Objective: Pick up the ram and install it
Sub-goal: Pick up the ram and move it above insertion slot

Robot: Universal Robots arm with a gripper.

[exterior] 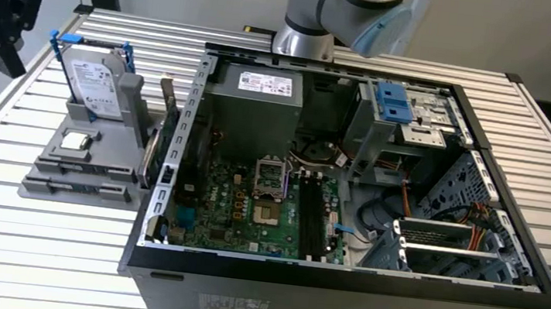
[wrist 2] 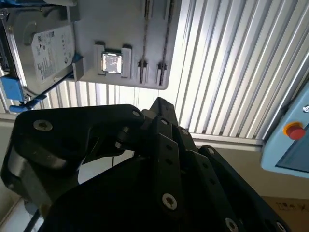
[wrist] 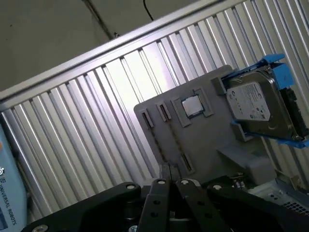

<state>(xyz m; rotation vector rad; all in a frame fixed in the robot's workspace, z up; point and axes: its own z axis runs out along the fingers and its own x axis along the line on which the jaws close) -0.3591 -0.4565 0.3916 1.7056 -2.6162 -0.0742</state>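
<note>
Open PC case lying on slatted table, motherboard exposed. Grey fixture just beside it, exterior view's left: holds blue-bracketed hard drive leaning back, processor chip in its recess.

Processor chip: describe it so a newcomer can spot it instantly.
On the slatted table, at the exterior view's left of the computer case, stands a grey holder. The processor chip lies in its recess, beside the hard drive in blue brackets. Unlike that drive, it is small, square, flat and silver.
</note>
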